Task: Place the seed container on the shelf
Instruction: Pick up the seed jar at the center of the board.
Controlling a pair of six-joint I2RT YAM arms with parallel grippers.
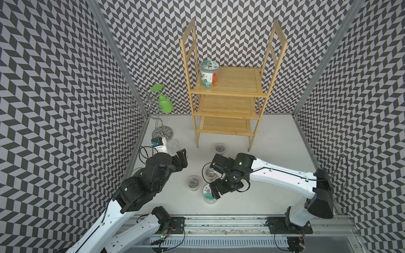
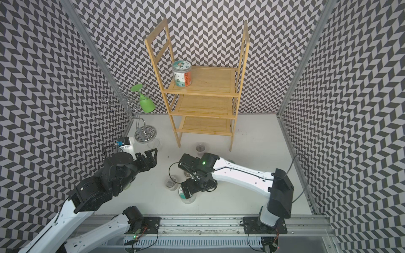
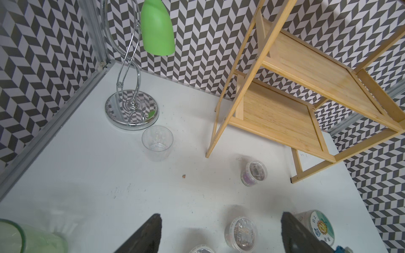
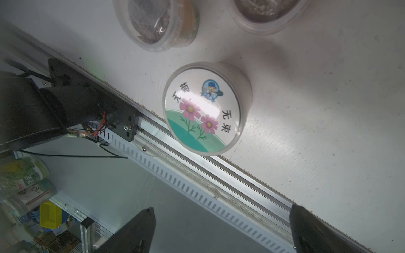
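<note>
Jaws of the right arm spread wide, gripping nothing, poised close over the flower-lidded seed container (image 1: pixel 207 192), upright on the worktop (image 1: pixel 274 153) near its front rail, beside two small foil-topped tubs (image 1: pixel 193 183). Jaws of the left arm part open, likewise empty, over the worktop near a clear cup (image 3: pixel 157 143) and the chrome stand (image 3: pixel 132 109) with its hanging green glass (image 1: pixel 164 104). Farther back the shelf (image 1: pixel 238 83), with a second labelled jar (image 1: pixel 209 73) upright on the left front corner of its top tier.

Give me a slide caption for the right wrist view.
Open right gripper faces the flower-lidded seed container near the table edge.
</note>
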